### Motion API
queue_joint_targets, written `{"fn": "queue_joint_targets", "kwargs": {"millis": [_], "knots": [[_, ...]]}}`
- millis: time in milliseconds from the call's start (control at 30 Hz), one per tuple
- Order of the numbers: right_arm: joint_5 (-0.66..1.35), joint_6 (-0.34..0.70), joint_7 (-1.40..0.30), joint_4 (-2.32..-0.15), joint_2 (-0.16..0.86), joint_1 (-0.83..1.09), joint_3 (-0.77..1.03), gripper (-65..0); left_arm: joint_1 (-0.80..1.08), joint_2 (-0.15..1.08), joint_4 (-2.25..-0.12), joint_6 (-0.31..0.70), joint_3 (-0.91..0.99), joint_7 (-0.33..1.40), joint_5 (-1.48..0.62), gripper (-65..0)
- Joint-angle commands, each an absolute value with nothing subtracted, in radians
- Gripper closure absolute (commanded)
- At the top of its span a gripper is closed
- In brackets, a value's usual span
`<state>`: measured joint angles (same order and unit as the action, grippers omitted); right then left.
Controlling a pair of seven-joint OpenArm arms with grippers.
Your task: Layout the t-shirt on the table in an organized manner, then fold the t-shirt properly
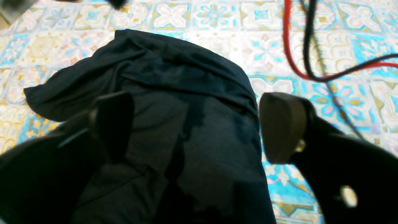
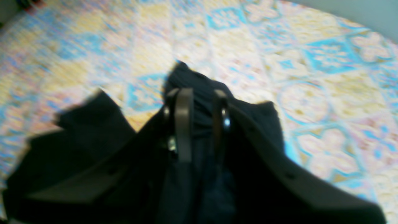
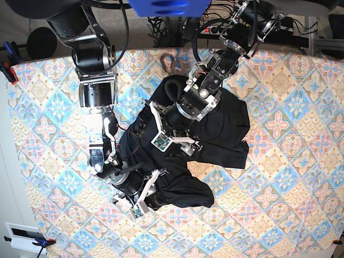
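Observation:
The black t-shirt (image 3: 220, 129) lies crumpled in a heap in the middle of the patterned table (image 3: 279, 204). My left gripper (image 1: 196, 127) hovers over the t-shirt (image 1: 174, 93), its fingers (image 1: 281, 127) spread wide and open, with fabric below them and nothing pinched. In the base view that left gripper (image 3: 173, 130) hangs over the heap's upper left part. My right gripper (image 2: 201, 121) is nearly shut with nothing between its fingers, held well above the table (image 2: 311, 77). In the base view the right gripper (image 3: 150, 191) sits at the heap's lower left edge.
Red and black cables (image 1: 306, 62) hang across the left wrist view over the table (image 1: 264, 46). Both arm bases and more cables (image 3: 215, 27) stand along the far edge. A clamp (image 3: 8, 67) grips the cloth at the table's left edge.

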<state>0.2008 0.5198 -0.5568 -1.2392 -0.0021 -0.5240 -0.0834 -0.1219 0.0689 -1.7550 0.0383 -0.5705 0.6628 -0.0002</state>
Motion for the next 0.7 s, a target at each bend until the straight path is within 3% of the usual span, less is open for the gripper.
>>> {"fn": "queue_joint_targets", "kwargs": {"millis": [0, 133, 267, 500, 667], "knots": [[0.200, 0.524, -0.518, -1.254, -0.005, -0.559, -0.082, -10.6, -0.139, 0.058, -1.776, 0.039, -0.565, 0.639, -0.001, -48.8], [0.162, 0.524, -0.512, -1.251, -0.001, -0.559, -0.082, -10.6, -0.133, 0.081, -1.774, 0.042, -0.562, 0.639, -0.001, -40.2], [0.125, 0.524, -0.512, -1.250, 0.019, -0.561, -0.082, -10.6, -0.104, 0.145, -1.778, 0.042, -0.561, 0.639, -0.010, -35.6], [0.108, 0.526, -0.510, -1.096, 0.061, -0.568, -0.282, -10.6, -0.019, 0.251, -1.778, 0.042, -0.561, 0.633, -0.008, -34.4], [0.111, 0.526, -0.443, -0.975, 0.061, -0.570, -0.410, -10.7, 0.058, 0.311, -1.778, 0.042, -0.559, 0.507, -0.007, -34.4]]}}
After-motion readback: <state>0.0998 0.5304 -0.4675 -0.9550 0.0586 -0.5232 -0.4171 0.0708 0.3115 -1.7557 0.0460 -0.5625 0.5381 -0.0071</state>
